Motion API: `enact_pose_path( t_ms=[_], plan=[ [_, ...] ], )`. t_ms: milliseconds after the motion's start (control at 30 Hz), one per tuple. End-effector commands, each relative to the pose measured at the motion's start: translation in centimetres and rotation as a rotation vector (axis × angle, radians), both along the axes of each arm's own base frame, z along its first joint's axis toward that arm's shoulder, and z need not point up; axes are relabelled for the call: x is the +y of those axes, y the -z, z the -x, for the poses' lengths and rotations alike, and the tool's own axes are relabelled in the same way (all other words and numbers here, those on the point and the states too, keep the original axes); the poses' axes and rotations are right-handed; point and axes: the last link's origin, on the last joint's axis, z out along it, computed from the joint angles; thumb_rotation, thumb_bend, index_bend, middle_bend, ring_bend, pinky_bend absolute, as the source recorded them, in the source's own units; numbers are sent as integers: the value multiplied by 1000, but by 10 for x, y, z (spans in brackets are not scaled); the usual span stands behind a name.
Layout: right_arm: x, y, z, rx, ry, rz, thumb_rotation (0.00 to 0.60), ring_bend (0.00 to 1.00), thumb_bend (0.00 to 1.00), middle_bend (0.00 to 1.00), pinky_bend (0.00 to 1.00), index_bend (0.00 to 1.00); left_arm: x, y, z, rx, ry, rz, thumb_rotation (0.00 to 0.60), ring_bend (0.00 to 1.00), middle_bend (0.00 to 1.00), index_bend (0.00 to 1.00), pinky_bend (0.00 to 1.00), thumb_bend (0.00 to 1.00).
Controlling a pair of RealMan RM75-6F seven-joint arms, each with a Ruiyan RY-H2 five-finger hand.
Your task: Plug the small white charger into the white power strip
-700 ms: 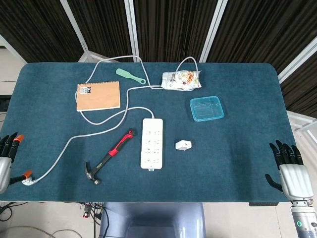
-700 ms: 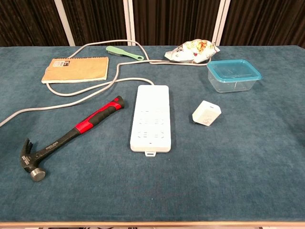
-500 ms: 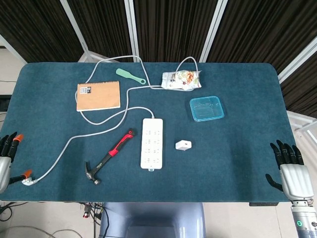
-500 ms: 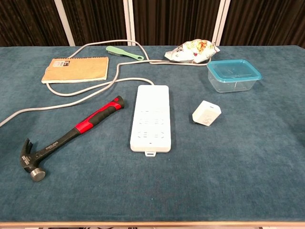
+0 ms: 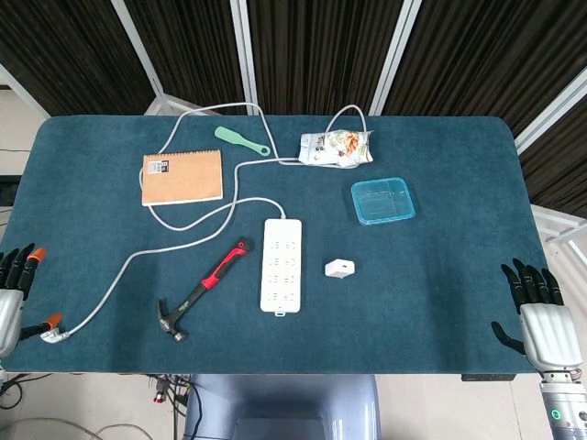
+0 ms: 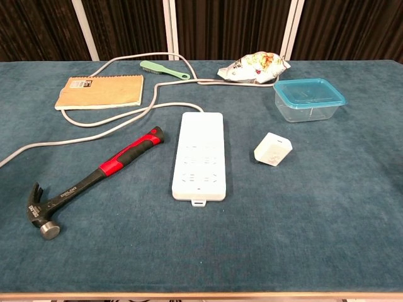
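fingers (image 5: 16, 261) of the left hand (image 5: 9, 298) show at the far left edge of the head view, black with orange tips, spread apart and holding nothing; the hand is partly cut off by the frame, and the chest view does not show it. just beside it, at the lower left, the plug end (image 5: 52, 334) of a grey cable (image 5: 183, 220) lies on the teal table (image 5: 440, 137) — from this view i cannot tell whether the thumb touches it.

a tan notebook (image 5: 182, 177) lies in the upper left part of the table, with a green brush (image 5: 242, 140) above and to its right. the cable loops around the notebook and runs on to the top of the power strip. a hammer (image 5: 200, 291) with a red and black handle lies tilted at lower centre-left, head toward the bottom of the frame.

the white power strip (image 6: 199, 155) lies flat at the centre, long side running up the frame. the small white charger (image 6: 272, 149) sits just to its right, apart from it, not plugged in.

further up, right of centre, a crumpled snack bag (image 5: 337, 147) rests on the cable, and below it and to the right stands a clear container (image 6: 308, 99) with a blue lid.

at the lower right corner of the head view the right hand (image 5: 539, 321) hangs off the table's edge — fingers spread, palm empty, well apart from the charger.
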Motion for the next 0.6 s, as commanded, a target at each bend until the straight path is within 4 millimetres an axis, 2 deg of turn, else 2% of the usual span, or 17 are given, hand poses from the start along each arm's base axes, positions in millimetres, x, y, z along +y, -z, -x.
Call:
enact_pose_path(
  t_ms=[33,133,267,433,600],
  plan=[
    [0,0,-5,-21,-5,-1,600,0,339,0,0,0,0,0,0,-4,-4,0,600,0,0,0,0,0],
    [-1,3,-15,-54,-22,-8,600,0,339,0,0,0,0,1,0,-9,-6,4,600,0,0,0,0,0],
    [-9,19,-37,-143,-6,-65,600,0,339,9,0,1,1,1,-3,-6,7,6,600,0,0,0,0,0],
    [-31,48,-75,-241,3,-154,600,0,338,116,0,45,0,2,-4,-14,11,5,600,0,0,0,0,0],
    [-52,76,-102,-278,30,-212,600,0,339,122,0,87,1,2,-4,-15,14,4,600,0,0,0,0,0]
  ],
)
